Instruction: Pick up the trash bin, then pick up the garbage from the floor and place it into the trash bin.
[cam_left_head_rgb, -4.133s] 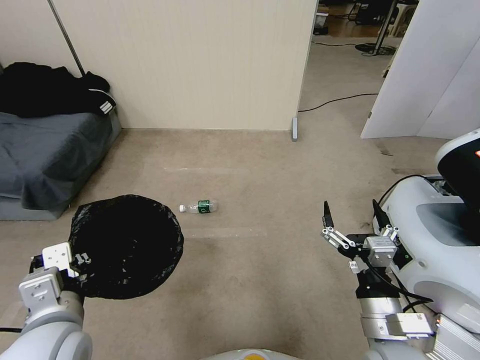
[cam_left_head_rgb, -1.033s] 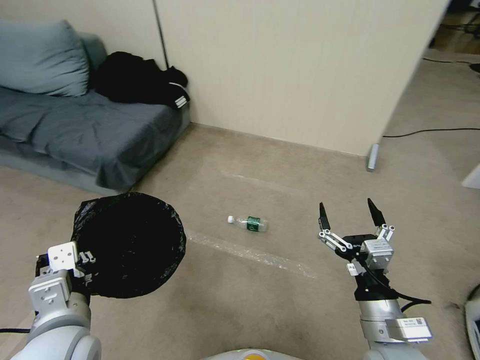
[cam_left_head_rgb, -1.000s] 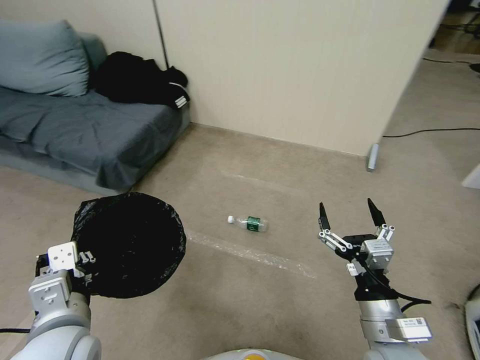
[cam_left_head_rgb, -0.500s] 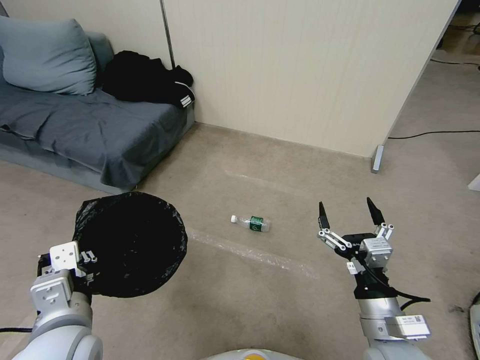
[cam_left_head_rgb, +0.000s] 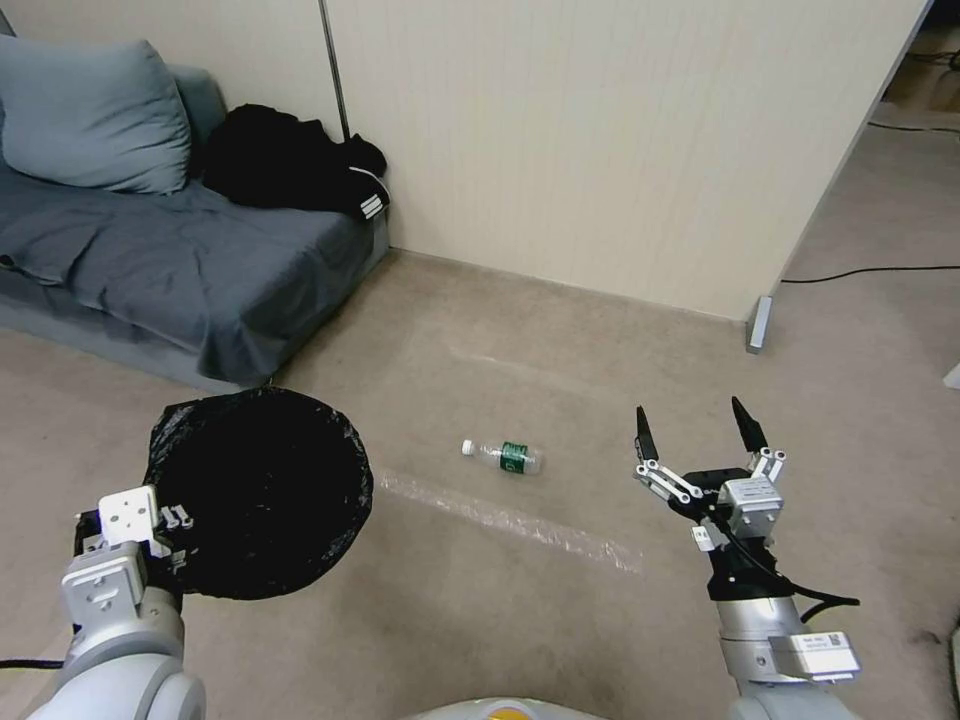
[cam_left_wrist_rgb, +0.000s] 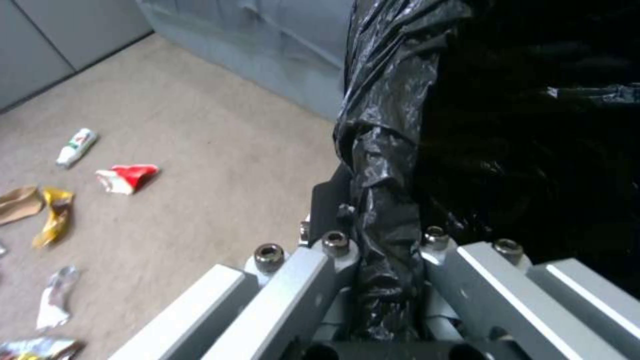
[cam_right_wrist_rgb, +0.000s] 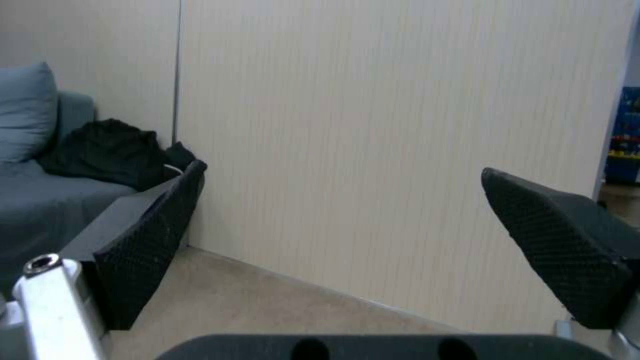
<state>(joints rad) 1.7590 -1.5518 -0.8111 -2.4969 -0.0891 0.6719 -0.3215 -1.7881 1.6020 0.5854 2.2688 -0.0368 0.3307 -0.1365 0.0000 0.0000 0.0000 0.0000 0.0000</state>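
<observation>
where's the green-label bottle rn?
Head view: the bottle lies on its side on the carpet, centre, between the trash bin on the left and the open right end effector.

Left arm raised at the near left, wrist level, left gripper (cam_left_head_rgb: 165, 540) clamped tight onto the bag-lined rim of the trash bin (cam_left_head_rgb: 262, 490), fingers (cam_left_wrist_rgb: 333, 250) pinching the crinkled black fold between them and carrying the bin clear of the floor. Right arm raised at the near right, forearm upright, right gripper (cam_left_head_rgb: 695, 435) pointing away toward the far wall, its two black-tipped fingers (cam_right_wrist_rgb: 150, 250) spread wide apart with nothing between them.
</observation>
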